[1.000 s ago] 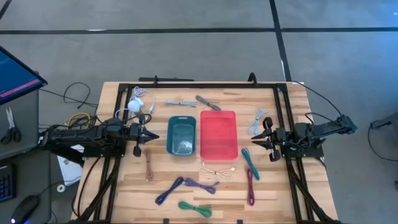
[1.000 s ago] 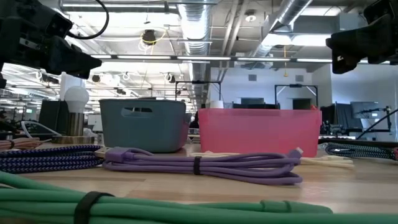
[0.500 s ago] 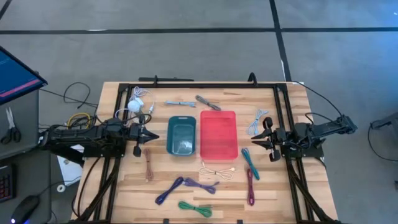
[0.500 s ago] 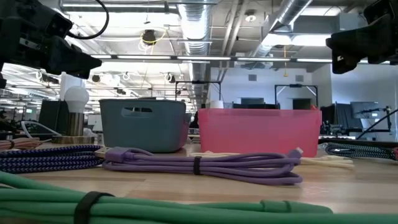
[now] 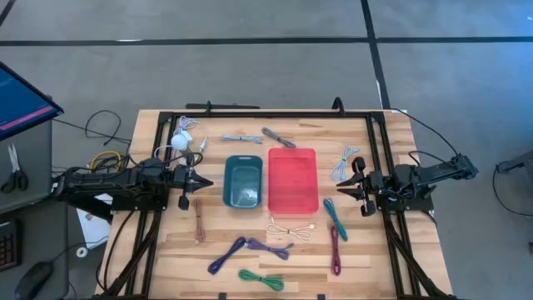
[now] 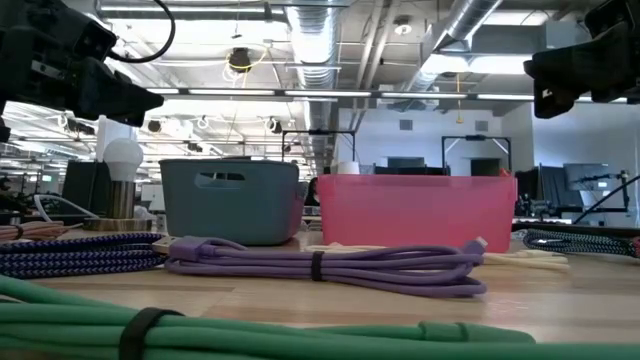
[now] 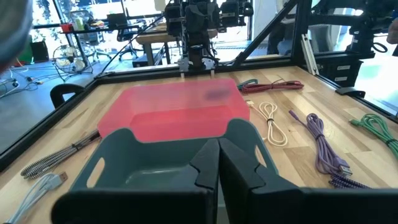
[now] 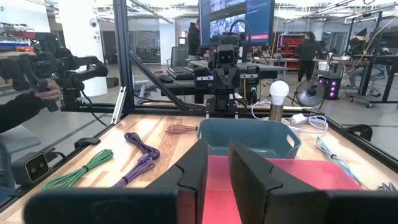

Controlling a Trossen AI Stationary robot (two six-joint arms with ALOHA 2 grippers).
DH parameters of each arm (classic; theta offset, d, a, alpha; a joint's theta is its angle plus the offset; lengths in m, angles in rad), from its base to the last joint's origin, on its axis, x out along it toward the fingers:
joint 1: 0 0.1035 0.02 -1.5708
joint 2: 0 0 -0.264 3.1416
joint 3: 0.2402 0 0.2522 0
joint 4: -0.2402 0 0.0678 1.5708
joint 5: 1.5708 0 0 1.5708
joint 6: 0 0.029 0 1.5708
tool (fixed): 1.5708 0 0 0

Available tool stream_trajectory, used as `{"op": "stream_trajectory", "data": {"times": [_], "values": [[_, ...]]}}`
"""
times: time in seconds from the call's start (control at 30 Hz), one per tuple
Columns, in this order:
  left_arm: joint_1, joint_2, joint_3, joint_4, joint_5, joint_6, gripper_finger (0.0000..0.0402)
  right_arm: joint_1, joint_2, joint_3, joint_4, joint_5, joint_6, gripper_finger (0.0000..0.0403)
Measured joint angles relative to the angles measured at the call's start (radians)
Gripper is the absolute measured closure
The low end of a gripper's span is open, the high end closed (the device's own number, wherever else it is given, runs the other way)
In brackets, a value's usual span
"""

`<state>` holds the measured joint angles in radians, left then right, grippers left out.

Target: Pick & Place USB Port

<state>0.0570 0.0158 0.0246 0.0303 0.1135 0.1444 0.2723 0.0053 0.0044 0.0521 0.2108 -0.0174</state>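
My left gripper (image 5: 202,182) hovers above the wooden slatted table (image 5: 366,250) at its left side, fingers pressed together on nothing, pointing at the teal plastic bin (image 5: 243,182) just ahead of it. My right gripper (image 5: 340,190) hangs at the opposite side, aimed at the pink plastic bin (image 5: 292,179); its two fingers (image 8: 249,174) stand a narrow gap apart with nothing between them. The two bins sit side by side in the middle of the table, between my grippers, and both look empty. The cables all lie loose on the wood. Nearest my right gripper are the coiled teal cable (image 5: 336,219) just below it and the light blue-grey cable (image 5: 344,163) just above it, with a dark red cable (image 5: 336,251) farther toward the near edge. A cream cable (image 5: 291,228) lies just in front of the pink bin. Near my left gripper a brown braided cable (image 5: 199,219) lies on the boards. Along the near edge are a blue-purple braided cable (image 5: 226,254), a lilac cable (image 5: 269,247) and a green cable (image 5: 261,277). Beyond the bins lie a pale blue cable (image 5: 241,138) and a grey braided cable (image 5: 278,136).
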Motion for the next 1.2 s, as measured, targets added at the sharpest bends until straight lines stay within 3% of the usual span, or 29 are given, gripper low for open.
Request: {"op": "stream_trajectory", "data": {"times": [0.8,1.2], "values": [[0.000,0.000,0.000,0.009,0.000,0.000,0.0390,0.000,0.000,0.000,-0.003,0.000,0.000,0.0345],[0.000,0.000,0.000,0.213,0.000,0.000,0.0390,0.000,0.000,0.000,0.065,0.000,0.000,0.0345]]}}
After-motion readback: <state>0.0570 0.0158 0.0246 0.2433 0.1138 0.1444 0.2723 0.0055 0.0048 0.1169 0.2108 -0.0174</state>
